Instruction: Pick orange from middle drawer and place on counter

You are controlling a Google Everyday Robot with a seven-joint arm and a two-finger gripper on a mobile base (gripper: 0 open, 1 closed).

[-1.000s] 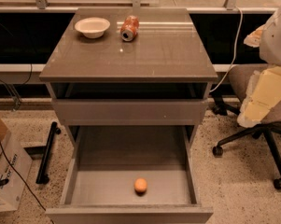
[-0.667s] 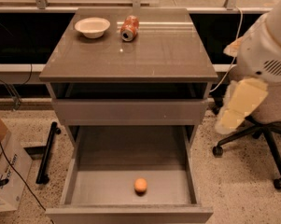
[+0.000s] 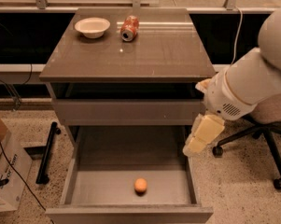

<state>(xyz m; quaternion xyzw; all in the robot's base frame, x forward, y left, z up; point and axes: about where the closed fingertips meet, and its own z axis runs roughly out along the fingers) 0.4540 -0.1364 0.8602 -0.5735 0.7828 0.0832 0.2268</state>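
The orange (image 3: 140, 185) is small and round and lies on the flat bottom of the open middle drawer (image 3: 70, 181), near its front centre. The counter (image 3: 168, 55) is the glossy grey-brown top of the cabinet. My arm comes in from the right, white and bulky. The gripper (image 3: 200, 136) is cream-coloured and hangs over the drawer's right wall, above and to the right of the orange, apart from it. It holds nothing that I can see.
A white bowl (image 3: 92, 27) and an orange-red soda can (image 3: 129, 28) lying on its side sit at the back of the counter. An office chair base (image 3: 263, 148) stands to the right. A cardboard box (image 3: 2, 171) and cables lie at the left.
My arm has swung in from the far right and downward, bringing the gripper from beside the cabinet to over the drawer's right wall. The orange has not moved.
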